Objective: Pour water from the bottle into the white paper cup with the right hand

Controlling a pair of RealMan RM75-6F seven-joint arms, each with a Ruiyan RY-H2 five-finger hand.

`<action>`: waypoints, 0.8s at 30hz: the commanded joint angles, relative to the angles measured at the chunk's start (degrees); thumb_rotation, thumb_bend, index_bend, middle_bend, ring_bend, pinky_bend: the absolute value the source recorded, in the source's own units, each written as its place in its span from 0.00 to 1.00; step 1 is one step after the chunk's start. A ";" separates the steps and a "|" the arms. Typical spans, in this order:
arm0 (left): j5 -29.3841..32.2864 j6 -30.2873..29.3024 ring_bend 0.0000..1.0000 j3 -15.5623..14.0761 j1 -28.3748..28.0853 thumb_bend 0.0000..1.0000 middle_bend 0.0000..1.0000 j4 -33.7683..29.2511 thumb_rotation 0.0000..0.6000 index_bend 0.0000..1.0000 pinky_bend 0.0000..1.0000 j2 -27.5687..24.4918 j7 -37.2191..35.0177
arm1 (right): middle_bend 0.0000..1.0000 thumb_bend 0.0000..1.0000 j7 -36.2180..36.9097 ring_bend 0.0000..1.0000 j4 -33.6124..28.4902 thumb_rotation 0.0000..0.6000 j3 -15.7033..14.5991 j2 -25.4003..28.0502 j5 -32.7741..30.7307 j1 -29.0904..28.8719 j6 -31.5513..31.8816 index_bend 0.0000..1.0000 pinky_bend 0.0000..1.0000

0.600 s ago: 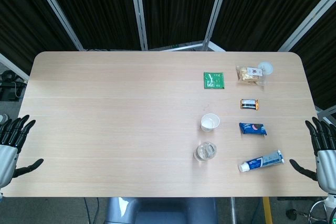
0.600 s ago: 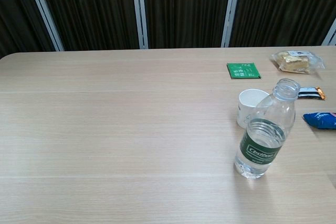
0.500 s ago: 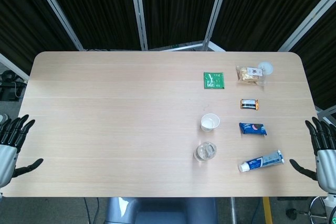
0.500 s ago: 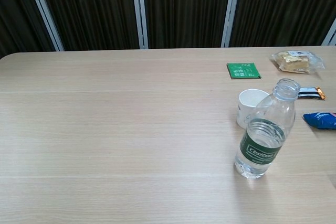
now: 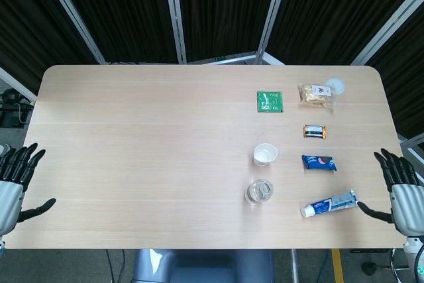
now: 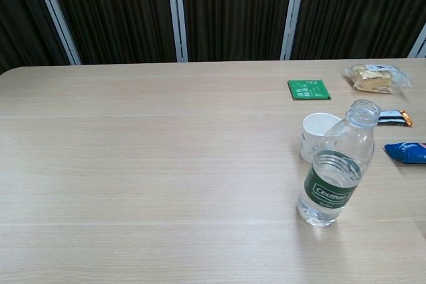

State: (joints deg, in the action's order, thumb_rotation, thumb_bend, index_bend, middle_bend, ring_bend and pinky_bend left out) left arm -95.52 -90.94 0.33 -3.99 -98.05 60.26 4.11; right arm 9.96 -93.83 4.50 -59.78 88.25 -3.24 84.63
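A clear plastic water bottle (image 5: 259,192) (image 6: 335,167) with a green label stands upright and uncapped near the table's front, part full. Just behind it stands the white paper cup (image 5: 265,155) (image 6: 316,136), upright, apart from the bottle. My right hand (image 5: 399,191) hangs open over the table's right edge, fingers spread, holding nothing, well to the right of the bottle. My left hand (image 5: 14,177) is open too, off the left edge. Neither hand appears in the chest view.
To the right of the cup lie a toothpaste tube (image 5: 329,203), a blue snack packet (image 5: 318,162), a dark bar wrapper (image 5: 315,131), a clear snack bag (image 5: 315,94) and a white lid (image 5: 335,86). A green packet (image 5: 269,101) lies behind the cup.
My right hand has shifted slightly left, toward the table's right edge. Bottle, cup and left hand are where they were.
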 commanded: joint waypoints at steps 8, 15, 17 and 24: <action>2.39 1.87 0.00 0.91 -0.71 0.00 0.00 -0.60 1.00 0.00 0.00 1.74 3.83 | 0.05 0.00 41.76 0.00 24.41 1.00 -6.99 -4.39 13.17 -11.08 -12.11 0.00 0.00; 3.31 2.45 0.00 1.07 -0.81 0.00 0.00 -0.72 1.00 0.00 0.00 2.44 5.43 | 0.13 0.00 46.30 0.03 28.84 1.00 -8.82 -9.47 17.57 -15.16 -11.85 0.00 0.06; 3.58 2.55 0.00 1.16 -0.84 0.00 0.00 -0.55 1.00 0.00 0.00 2.59 5.72 | 0.13 0.00 46.75 0.05 28.96 1.00 -9.25 -10.53 18.32 -16.18 -12.22 0.00 0.09; 4.54 2.95 0.00 1.43 -0.93 0.00 0.00 -0.36 1.00 0.00 0.00 2.61 5.47 | 0.15 0.00 44.84 0.06 27.46 1.00 -9.77 -13.62 19.09 -19.52 -14.55 0.01 0.12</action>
State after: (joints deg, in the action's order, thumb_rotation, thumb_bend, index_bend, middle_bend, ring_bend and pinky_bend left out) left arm -91.00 -88.00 1.74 -4.92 -98.43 62.89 9.60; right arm 55.16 -65.76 -5.09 -72.98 107.27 -22.28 70.49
